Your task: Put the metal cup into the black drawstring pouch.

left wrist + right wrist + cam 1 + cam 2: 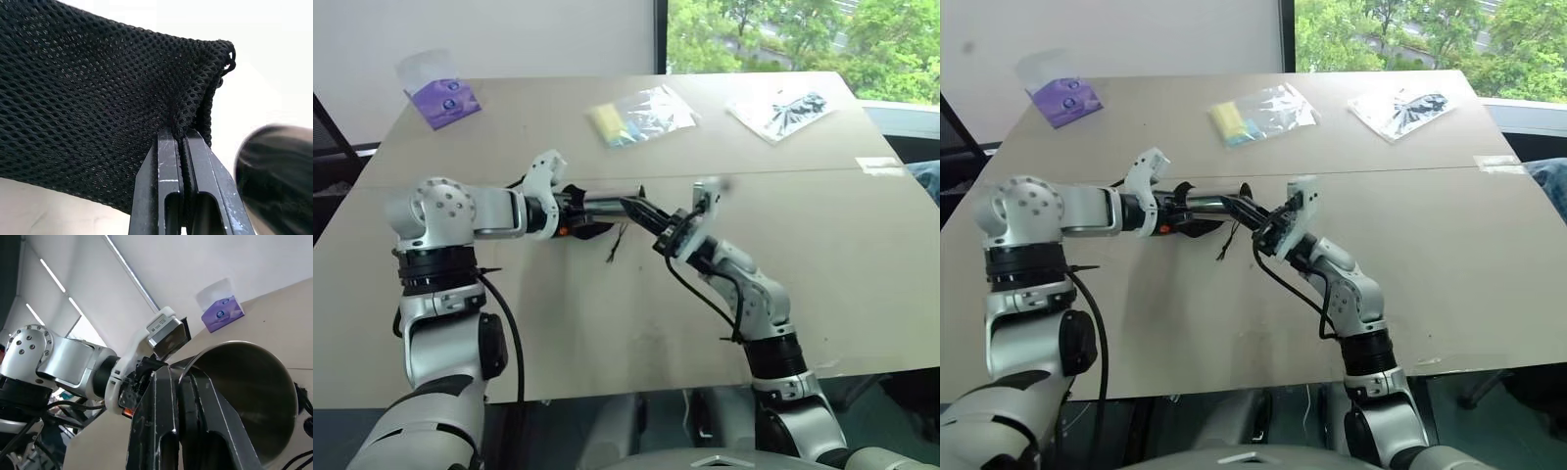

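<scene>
Metal cup held off the table, rim pinched in the closed right gripper, lying sideways. Black drawstring pouch just beside the cup, its mesh edge clamped in the closed left gripper; cord dangling beneath.

**Office or lab room by a window**

A wide plain beige table spans the frame, with a white wall at upper left and a tall window at upper right showing green trees. Long ceiling light strips in the right wrist view suit an institutional workroom.
</scene>
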Robot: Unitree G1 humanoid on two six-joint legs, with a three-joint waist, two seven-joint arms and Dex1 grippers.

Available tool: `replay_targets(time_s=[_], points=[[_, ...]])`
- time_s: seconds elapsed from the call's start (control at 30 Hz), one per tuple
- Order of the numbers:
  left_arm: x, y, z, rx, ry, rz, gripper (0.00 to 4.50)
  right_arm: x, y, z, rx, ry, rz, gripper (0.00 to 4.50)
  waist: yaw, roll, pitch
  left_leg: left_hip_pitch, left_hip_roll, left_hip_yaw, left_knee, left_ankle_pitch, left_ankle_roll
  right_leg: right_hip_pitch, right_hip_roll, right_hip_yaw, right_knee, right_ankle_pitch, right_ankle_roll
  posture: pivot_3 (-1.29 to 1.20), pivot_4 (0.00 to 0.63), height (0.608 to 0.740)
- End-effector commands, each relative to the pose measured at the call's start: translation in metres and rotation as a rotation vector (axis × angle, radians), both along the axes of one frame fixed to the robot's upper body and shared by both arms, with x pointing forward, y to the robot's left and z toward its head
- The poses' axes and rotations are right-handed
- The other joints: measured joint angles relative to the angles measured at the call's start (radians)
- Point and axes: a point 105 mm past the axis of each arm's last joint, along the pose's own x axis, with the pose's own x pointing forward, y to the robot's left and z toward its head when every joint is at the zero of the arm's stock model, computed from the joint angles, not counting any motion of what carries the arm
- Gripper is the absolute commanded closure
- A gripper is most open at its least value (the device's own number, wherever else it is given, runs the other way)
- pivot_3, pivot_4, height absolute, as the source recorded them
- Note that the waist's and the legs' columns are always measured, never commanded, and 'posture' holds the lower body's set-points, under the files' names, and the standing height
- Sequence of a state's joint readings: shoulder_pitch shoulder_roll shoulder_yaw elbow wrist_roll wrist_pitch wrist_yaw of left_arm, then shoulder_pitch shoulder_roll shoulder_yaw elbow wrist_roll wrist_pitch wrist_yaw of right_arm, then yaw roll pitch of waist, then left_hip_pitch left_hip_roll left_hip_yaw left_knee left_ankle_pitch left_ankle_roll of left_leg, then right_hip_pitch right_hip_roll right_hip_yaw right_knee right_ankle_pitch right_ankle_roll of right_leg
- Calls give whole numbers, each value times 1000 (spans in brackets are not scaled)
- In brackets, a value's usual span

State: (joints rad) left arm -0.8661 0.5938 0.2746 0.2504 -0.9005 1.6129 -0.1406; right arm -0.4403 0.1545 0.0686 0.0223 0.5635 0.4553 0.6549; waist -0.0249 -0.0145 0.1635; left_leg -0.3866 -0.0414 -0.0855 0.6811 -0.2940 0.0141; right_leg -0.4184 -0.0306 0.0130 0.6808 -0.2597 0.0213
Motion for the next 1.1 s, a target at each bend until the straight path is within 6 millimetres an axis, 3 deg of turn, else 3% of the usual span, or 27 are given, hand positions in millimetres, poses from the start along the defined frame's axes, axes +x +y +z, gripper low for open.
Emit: replay_targets(time_s=[0.03,0.33,0.6,0.8,0.97,1.1], points=[[-1,3,6,-28,11,-1,4500,-5,0,10,51,-29,-22,4471,-5,0,0,0,0,0,0,0,0,0,0,0,0,0,0,0,150,740],[2,-7,10,-12,26,-39,4500,0,4,-13,-4,31,-68,4471,-15,0,0,0,0,0,0,0,0,-1,0,1,1,0,0,0,150,740],[-5,-20,-2,8,19,-73,4500,-4,19,-68,-160,123,-15,4471,-17,0,0,0,0,1,-1,0,0,-2,0,2,1,0,0,0,150,740],[-11,-25,-3,22,-39,-75,4500,-12,28,-98,-452,-71,-6,4471,-17,0,-1,3,0,2,-2,1,-1,-1,0,3,2,0,0,0,150,740],[-14,-42,21,41,-167,-139,4500,-15,39,-106,-655,-318,41,4471,-16,-1,-2,5,0,3,0,2,-3,1,0,3,6,0,0,0,150,740],[-18,-46,29,110,-242,-153,4500,-6,39,-104,-701,-366,36,4471,-22,-1,-2,8,0,3,0,2,-4,4,1,4,8,0,0,0,150,740]])
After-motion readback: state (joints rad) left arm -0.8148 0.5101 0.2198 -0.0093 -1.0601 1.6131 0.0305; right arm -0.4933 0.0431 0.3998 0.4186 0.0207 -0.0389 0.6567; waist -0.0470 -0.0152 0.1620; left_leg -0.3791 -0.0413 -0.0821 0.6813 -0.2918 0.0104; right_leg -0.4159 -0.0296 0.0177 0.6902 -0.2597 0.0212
